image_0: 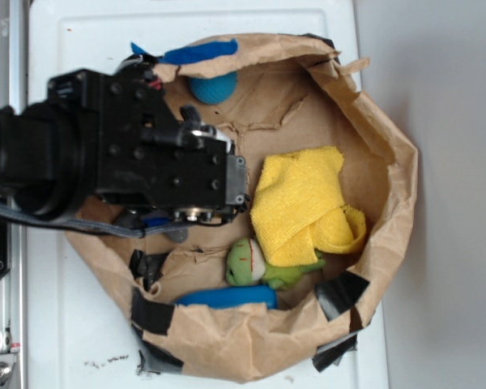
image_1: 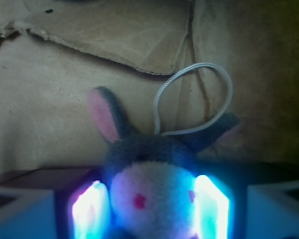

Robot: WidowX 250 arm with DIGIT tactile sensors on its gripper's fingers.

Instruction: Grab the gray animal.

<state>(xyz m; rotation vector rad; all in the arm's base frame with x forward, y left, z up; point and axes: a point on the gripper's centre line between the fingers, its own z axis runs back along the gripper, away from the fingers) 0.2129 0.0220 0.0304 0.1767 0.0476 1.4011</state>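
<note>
The gray animal (image_1: 139, 149) fills the bottom middle of the wrist view. It lies on the brown paper floor, pink-lined ears spread, with its white string loop (image_1: 194, 94) curling above its head. My gripper (image_1: 152, 209) has a glowing pad against each cheek of the white, red-eyed face, so it is shut on the toy's head. In the exterior view the black arm (image_0: 146, 162) reaches in from the left. It hides both the toy and the fingers beneath it.
The brown paper bag (image_0: 393, 186) has crumpled walls all round, patched with black tape (image_0: 340, 293). Inside lie a yellow cloth (image_0: 304, 203), a green plush (image_0: 247, 263), a teal ball (image_0: 213, 87) and a blue object (image_0: 227, 297).
</note>
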